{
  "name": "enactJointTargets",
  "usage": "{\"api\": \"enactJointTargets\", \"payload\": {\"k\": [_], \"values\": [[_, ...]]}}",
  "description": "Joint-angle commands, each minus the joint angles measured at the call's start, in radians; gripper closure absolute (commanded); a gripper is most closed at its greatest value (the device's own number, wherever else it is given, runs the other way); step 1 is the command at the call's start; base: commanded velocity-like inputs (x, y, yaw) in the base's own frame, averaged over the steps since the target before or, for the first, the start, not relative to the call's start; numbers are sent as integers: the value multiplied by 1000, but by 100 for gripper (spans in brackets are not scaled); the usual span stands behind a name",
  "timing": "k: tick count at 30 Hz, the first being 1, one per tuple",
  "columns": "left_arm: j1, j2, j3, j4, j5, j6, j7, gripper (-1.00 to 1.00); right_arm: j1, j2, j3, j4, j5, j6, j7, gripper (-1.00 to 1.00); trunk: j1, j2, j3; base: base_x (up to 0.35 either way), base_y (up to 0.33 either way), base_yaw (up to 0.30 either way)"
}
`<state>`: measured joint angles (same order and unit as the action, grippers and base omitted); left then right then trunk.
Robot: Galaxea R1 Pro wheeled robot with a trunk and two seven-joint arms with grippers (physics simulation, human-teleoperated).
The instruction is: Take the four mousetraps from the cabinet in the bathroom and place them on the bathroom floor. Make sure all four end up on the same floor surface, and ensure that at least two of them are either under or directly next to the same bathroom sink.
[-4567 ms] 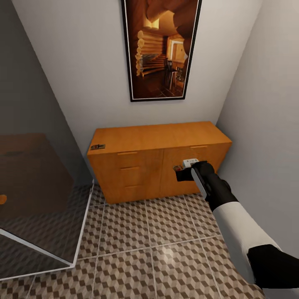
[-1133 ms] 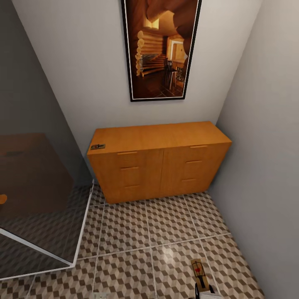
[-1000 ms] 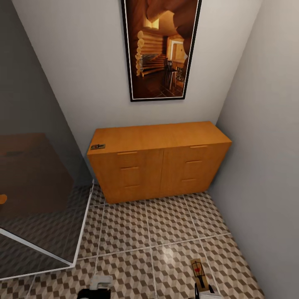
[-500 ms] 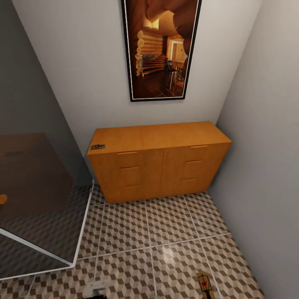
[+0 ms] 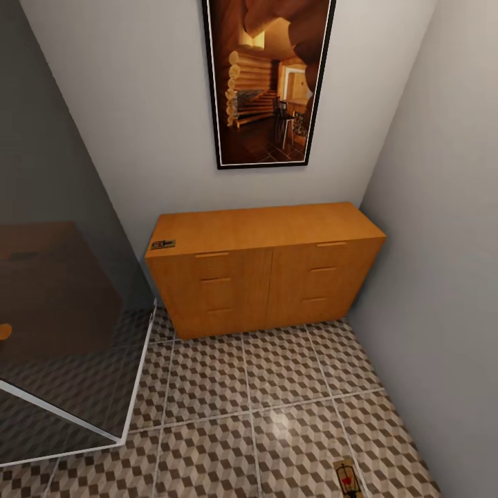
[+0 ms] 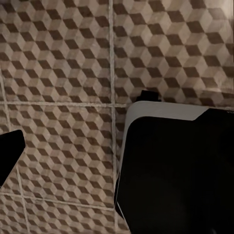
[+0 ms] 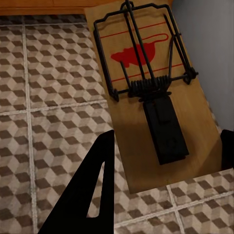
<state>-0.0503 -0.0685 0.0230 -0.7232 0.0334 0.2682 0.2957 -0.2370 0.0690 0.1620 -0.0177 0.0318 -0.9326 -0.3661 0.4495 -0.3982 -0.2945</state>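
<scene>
The orange-brown cabinet (image 5: 263, 270) stands against the far wall, drawers closed. One mousetrap (image 5: 163, 244) lies on the left front corner of its top. Another mousetrap (image 5: 346, 477) sits low over the bathroom floor (image 5: 277, 373) near the right wall. Up close, this mousetrap (image 7: 146, 97) is a wooden board with black wire and a red mouse print. My right gripper (image 7: 167, 139) is shut on its near end, fingers (image 7: 92, 190) against its sides. My left gripper (image 6: 165, 141) hangs open over bare tiles (image 6: 58, 58), with one dark finger (image 6: 9, 151) showing. The bathroom sink is out of view.
A glass shower panel (image 5: 69, 311) with a white base rail closes off the left side. A grey wall (image 5: 443, 277) runs along the right, close to the held trap. A framed picture (image 5: 266, 83) hangs above the cabinet. Part of my own body (image 6: 175, 175) shows below the left wrist.
My right arm has come down from the cabinet front with a mousetrap, which now sits lower, at the head view's bottom edge. The left gripper dropped below that edge. The camera has not moved.
</scene>
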Motion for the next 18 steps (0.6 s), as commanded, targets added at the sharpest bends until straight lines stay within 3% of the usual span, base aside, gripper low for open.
{"api": "enactJointTargets", "payload": {"k": [1, 18], "values": [[6, -1, 2, 4, 3, -1, 8, -100, -1, 0, 7, 1, 2, -1, -9, 100, 1, -2, -2, 0, 0, 0], [14, -1, -3, 99, -1, -96, 103, -100, -1, -2, 7, 1, 2, 0, -8, 100, 1, -2, -2, 0, 0, 0]]}}
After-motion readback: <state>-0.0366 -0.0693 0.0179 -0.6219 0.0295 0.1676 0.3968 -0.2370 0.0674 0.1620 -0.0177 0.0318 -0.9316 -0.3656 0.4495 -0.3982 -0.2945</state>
